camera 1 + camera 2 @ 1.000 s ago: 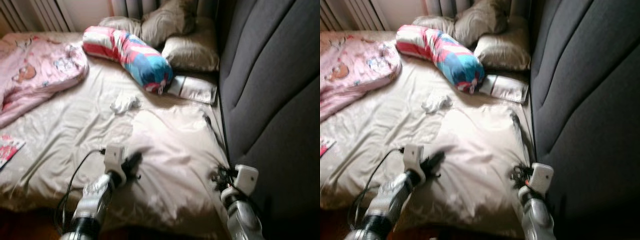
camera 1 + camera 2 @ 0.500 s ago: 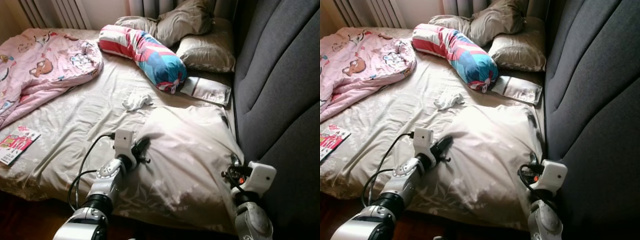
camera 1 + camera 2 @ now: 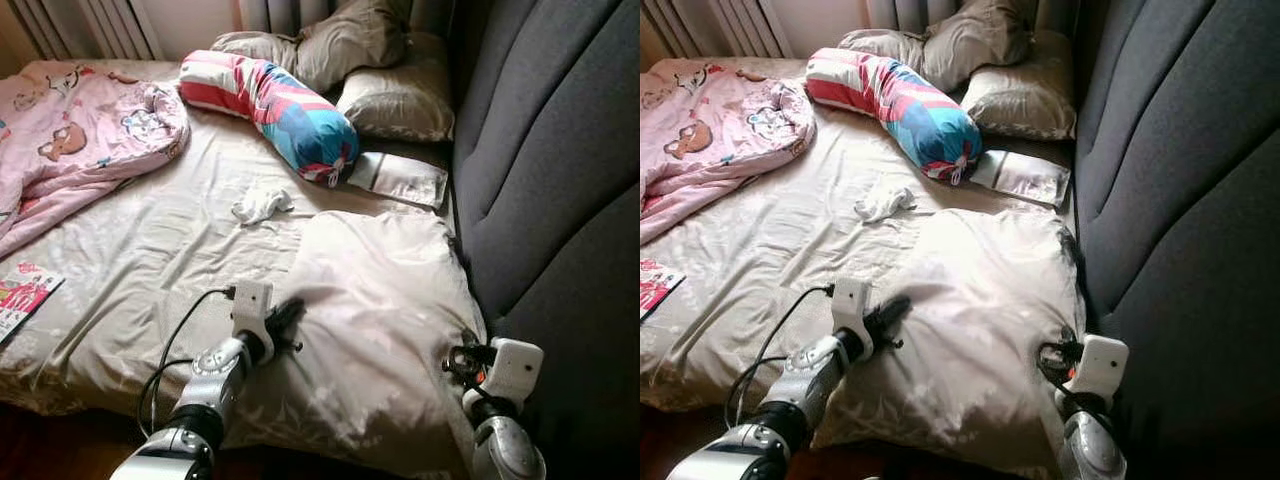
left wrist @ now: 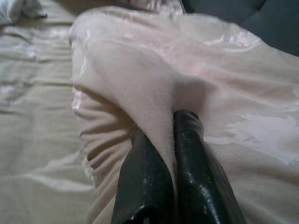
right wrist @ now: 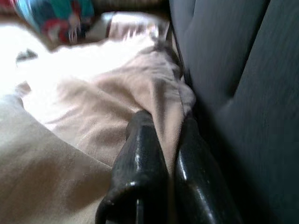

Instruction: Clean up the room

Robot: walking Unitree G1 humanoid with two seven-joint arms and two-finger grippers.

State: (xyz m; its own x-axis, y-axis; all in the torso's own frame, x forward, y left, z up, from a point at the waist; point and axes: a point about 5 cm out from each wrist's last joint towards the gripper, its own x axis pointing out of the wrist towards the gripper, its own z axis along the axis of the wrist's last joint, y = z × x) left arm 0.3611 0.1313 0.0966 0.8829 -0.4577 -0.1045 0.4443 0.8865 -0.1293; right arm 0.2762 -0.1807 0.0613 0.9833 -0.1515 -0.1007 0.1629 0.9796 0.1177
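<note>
I have both arms on the large beige satin pillow (image 3: 375, 310) lying at the near corner of the bed (image 3: 130, 260), beside the dark grey padded headboard (image 3: 550, 150). My left gripper (image 4: 166, 140) pinches a fold of its left edge; my right gripper (image 5: 161, 135) pinches the right edge, hard against the headboard. The pillow's long axis runs away from me towards the other pillows (image 3: 390, 95), so it lies between the two arms, each nearest its own side.
</note>
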